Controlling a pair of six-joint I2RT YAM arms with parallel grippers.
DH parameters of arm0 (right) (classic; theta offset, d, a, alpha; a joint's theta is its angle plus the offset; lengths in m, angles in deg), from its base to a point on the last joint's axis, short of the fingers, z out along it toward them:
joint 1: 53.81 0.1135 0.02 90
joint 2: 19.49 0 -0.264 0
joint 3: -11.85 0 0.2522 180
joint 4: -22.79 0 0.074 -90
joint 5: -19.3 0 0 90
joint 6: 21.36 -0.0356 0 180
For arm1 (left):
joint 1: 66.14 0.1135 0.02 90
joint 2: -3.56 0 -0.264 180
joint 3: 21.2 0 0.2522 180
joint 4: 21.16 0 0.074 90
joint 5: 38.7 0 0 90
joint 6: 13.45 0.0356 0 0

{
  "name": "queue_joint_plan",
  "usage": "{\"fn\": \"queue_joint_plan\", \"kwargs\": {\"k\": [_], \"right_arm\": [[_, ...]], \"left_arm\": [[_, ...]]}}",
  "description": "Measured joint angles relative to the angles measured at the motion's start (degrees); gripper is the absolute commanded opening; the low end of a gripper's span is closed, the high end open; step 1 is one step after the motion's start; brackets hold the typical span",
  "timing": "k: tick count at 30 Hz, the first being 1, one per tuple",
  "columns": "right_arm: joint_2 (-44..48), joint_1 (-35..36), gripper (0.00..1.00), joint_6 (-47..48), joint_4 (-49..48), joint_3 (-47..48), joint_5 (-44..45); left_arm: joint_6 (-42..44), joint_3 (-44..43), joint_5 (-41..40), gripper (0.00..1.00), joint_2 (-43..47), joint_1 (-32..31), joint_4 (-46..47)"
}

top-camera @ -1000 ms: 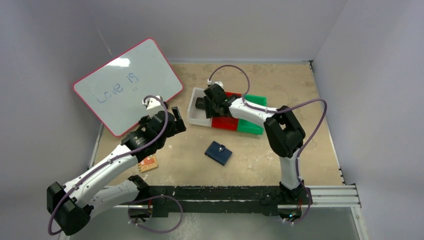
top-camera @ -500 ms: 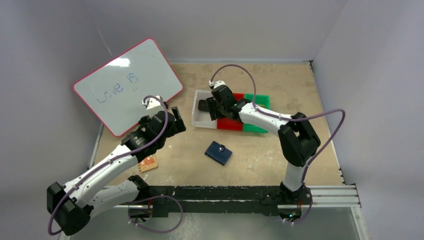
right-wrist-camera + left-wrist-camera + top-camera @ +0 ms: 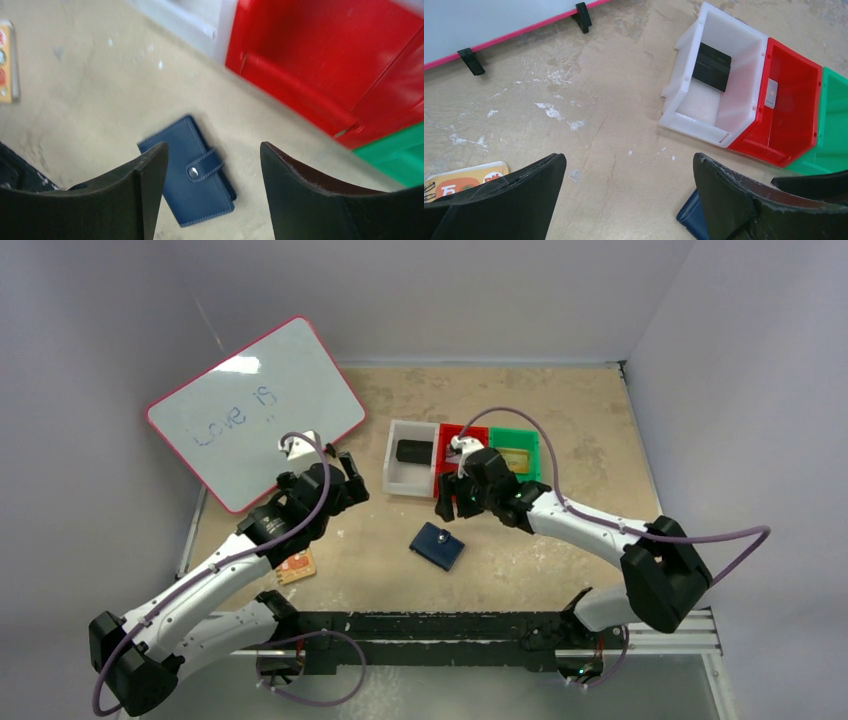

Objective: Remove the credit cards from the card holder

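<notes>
Right gripper (image 3: 212, 150) holds its 2 black fingers (image 3: 125, 200) wide apart over the table (image 3: 85, 90), framing the closed navy card holder (image 3: 192, 172), flat, snap tab fastened; red bin (image 3: 320, 60) beyond, green bin (image 3: 395, 150) right, white bin (image 3: 190, 22) top.

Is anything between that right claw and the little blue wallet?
Nothing: only bare beige tabletop separates the right gripper from the closed navy-blue snap wallet, clearest in the right wrist view.

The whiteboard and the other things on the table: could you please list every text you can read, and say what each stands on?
"Love is": handwritten in blue on the whiteboard.
Orange pad: printed marks, only partly in view, unreadable.
Card holder: no text visible.
</notes>
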Motion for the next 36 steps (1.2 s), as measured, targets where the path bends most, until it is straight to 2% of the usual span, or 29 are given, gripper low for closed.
{"fn": "queue_joint_plan", "kwargs": {"k": [5,10,16,21,25,33,36], "right_arm": [[-0.11,0.20,0.68,-1.81,-0.22,-5.84,-5.09],[-2.25,1.18,0.65,-2.03,-2.01,-6.19,-6.93],[-7.37,3.04,0.56,-1.51,-2.25,-5.46,-6.84],[-9.11,4.98,0.42,-1.33,-1.77,-3.96,-5.27],[-9.05,5.75,0.35,-2.12,-1.38,-3.58,-3.26],[-6.97,5.84,0.30,-9.57,-0.07,-4.04,0.52],[-5.03,5.84,0.25,-13.38,-0.33,-5.81,1.16]], "left_arm": [[-0.04,0.02,0.28,1.00,-0.07,0.00,0.52],[-0.24,0.02,0.90,1.00,-0.15,0.00,0.85],[-0.66,0.02,1.05,1.00,0.33,0.00,0.81],[-1.07,0.02,1.07,1.00,0.90,0.00,0.81],[-1.05,0.02,1.07,1.00,0.87,0.00,0.81],[-0.98,0.02,2.69,1.00,-0.61,0.00,0.94],[-0.74,0.02,4.31,1.00,-1.68,0.00,1.51]]}}
